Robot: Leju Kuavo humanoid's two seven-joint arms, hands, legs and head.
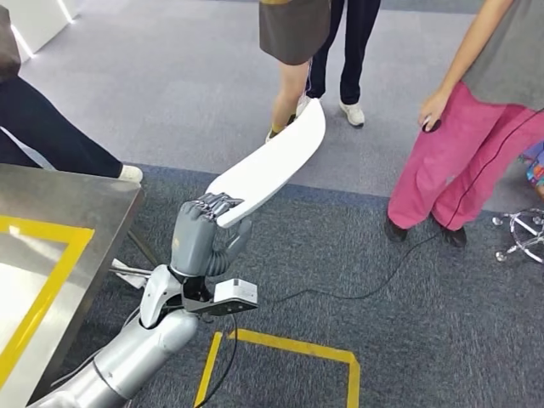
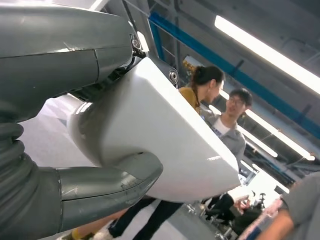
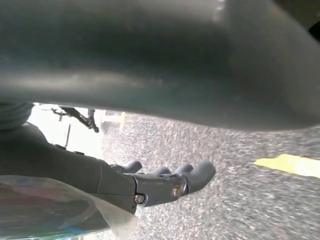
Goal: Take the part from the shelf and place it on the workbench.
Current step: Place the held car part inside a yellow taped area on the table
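Note:
The part (image 1: 273, 166) is a long, white, curved panel. My left hand (image 1: 199, 238) grips its near end and holds it out over the carpet, slanting up and away to the right. In the left wrist view the thumb (image 2: 109, 185) lies under the white part (image 2: 162, 135) and the fingers clamp it from the other side. The steel workbench (image 1: 70, 204), marked with yellow tape, stands at the left, beside my left arm. My right hand (image 3: 158, 185) hangs over the grey carpet with its fingers stretched out, holding nothing.
Four people stand close ahead: one in pink trousers (image 1: 449, 170) at the right, one in a brown skirt (image 1: 291, 34) just beyond the part's far tip, another just behind that one, and dark-trousered legs (image 1: 51, 140) behind the workbench. A black cable (image 1: 359, 293), yellow floor tape (image 1: 289, 348) and a chair base (image 1: 523, 234) lie on the carpet.

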